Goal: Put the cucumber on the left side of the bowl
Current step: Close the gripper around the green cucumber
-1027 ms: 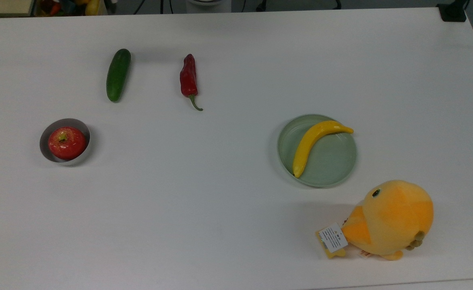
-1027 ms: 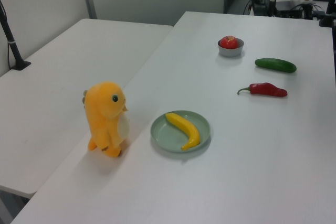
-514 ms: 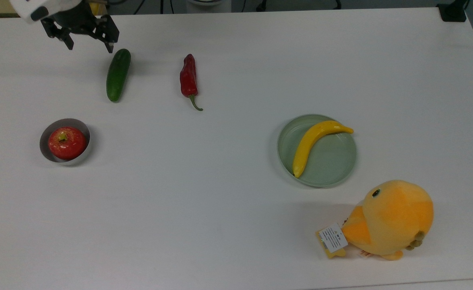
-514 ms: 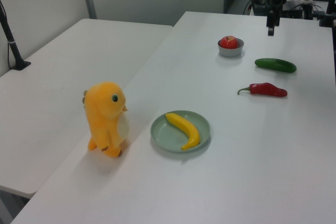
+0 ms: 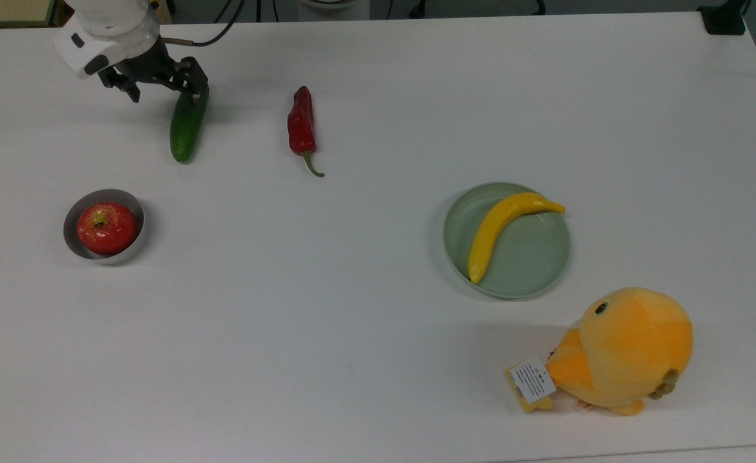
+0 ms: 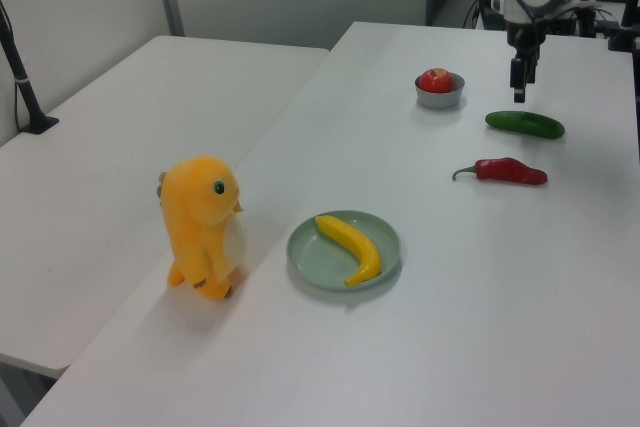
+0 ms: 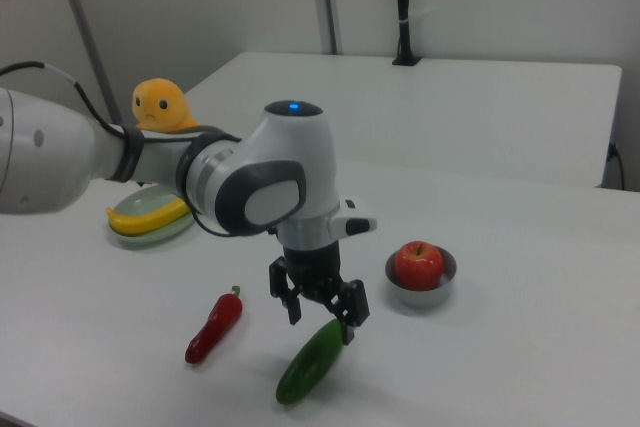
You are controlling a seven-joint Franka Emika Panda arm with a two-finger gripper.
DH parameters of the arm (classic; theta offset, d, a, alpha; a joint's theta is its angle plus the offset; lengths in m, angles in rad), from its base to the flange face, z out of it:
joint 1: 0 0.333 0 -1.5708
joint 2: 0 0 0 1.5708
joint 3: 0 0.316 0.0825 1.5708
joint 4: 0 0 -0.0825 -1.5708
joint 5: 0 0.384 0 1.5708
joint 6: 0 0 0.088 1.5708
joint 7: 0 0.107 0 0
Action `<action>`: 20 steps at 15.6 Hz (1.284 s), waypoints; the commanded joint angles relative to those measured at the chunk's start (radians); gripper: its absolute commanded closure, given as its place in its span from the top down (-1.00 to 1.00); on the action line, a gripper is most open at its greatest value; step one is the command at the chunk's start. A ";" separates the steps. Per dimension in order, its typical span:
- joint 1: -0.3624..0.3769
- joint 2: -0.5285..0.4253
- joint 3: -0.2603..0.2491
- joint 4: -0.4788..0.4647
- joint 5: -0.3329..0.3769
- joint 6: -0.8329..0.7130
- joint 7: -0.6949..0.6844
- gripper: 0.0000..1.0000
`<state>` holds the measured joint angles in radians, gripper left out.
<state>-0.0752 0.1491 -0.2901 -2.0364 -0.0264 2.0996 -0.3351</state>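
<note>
Gripper spread, covering cucumber end

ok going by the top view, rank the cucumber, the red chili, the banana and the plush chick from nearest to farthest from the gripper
1. Cucumber, just under the gripper.
2. Red chili, to the top view's right.
3. Banana, in the green dish.
4. Plush chick, at the top view's lower right.

A glossy white arm with grey joint rings, a blue light, a black cable and a black pincer.
</note>
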 commanded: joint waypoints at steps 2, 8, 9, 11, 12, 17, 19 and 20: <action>0.003 0.003 -0.004 -0.091 -0.023 0.103 -0.010 1.00; 0.006 0.027 -0.003 -0.111 -0.081 0.105 -0.015 0.45; 0.006 0.026 0.002 -0.114 -0.089 0.105 -0.015 0.14; 0.006 0.017 0.005 -0.116 -0.087 0.094 -0.009 -0.78; 0.008 0.012 0.006 -0.114 -0.087 0.089 -0.002 -1.00; 0.011 -0.019 0.008 -0.062 -0.069 0.019 -0.002 -1.00; 0.011 -0.022 0.029 -0.009 -0.052 -0.050 -0.002 -1.00; 0.009 -0.022 0.038 0.020 -0.038 -0.081 -0.002 -1.00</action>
<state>-0.0723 0.1594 -0.2777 -2.0843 -0.0931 2.1286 -0.3358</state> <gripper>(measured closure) 0.502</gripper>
